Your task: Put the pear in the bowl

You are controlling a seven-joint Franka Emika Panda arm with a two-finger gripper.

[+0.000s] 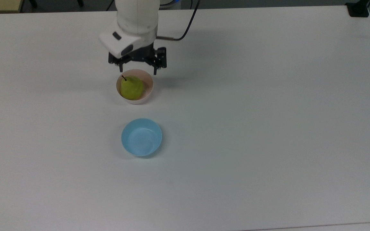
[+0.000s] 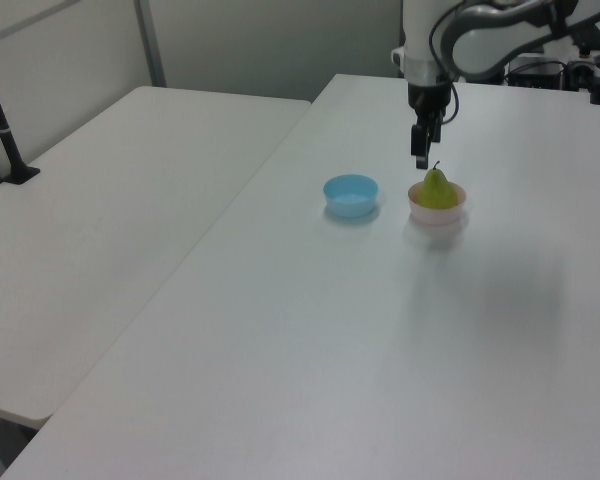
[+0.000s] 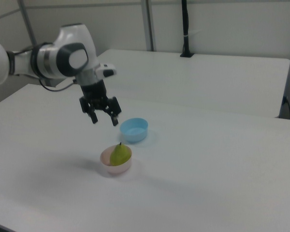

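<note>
Your pear (image 1: 132,88) sits in the pink bowl (image 1: 147,94), the gripper (image 1: 137,68) above it with jaws wide and empty; dipping again could tip the bowl.

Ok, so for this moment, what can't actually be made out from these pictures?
- Floor of the pink bowl, top view: the pear covers most of it, so how the pear rests can't be told.
- Pear's lower half, left and right views: the bowl's wall hides it.
- Arm above the open pincer, top view: cut off by the upper edge.
- Inside of the blue bowl, left view: the near wall hides most of it.
</note>
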